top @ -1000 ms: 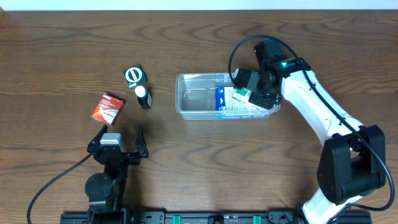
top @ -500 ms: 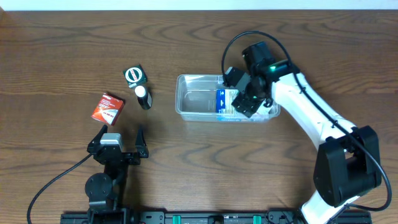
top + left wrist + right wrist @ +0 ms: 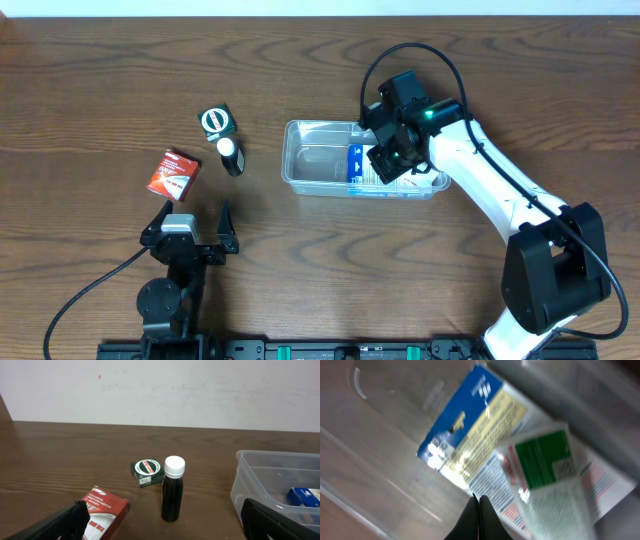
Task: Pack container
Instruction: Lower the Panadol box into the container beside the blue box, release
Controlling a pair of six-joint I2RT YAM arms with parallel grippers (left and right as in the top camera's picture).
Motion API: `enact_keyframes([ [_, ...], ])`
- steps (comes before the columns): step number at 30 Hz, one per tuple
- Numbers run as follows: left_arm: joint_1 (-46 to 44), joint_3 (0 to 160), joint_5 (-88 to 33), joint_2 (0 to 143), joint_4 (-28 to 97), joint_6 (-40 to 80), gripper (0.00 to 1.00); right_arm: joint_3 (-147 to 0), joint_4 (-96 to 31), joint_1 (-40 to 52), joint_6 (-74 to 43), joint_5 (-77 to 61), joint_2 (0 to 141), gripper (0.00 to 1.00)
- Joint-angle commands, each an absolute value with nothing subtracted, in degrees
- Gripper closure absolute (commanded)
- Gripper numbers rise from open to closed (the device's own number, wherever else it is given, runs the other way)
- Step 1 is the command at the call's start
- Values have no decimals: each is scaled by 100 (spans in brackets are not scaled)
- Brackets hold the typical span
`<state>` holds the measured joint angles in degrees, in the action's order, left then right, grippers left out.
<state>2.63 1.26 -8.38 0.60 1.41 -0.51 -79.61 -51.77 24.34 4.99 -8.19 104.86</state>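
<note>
One light, thin-walled container [image 3: 320, 160], probably slippery, so take it by the rim. Your right gripper [image 3: 478, 502] is pinched shut, empty, over it; your left gripper [image 3: 195, 218] gapes wide.

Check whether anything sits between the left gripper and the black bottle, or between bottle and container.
Nothing visible. Bare table from the open left gripper to the bottle; the red box lies off to the side. Bare table on to the container too.
</note>
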Motion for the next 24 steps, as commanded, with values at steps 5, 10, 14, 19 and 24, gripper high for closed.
enact_keyframes([
  [5,298,23,-875,30,336,-148,2,-8012,-5876,2429,-1048,-928,10510,99],
  [10,298,23,-875,30,336,-150,2,-8009,-6101,2370,-1138,-915,10510,99],
  [14,298,23,-875,30,336,-148,2,-8009,-6108,2244,-1247,-659,10510,99],
  [19,298,23,-875,30,336,-148,2,-8009,-6106,2106,-1264,-462,10512,99],
  [24,298,23,-875,30,336,-148,2,-8009,-6062,2058,-1214,-287,10512,99],
])
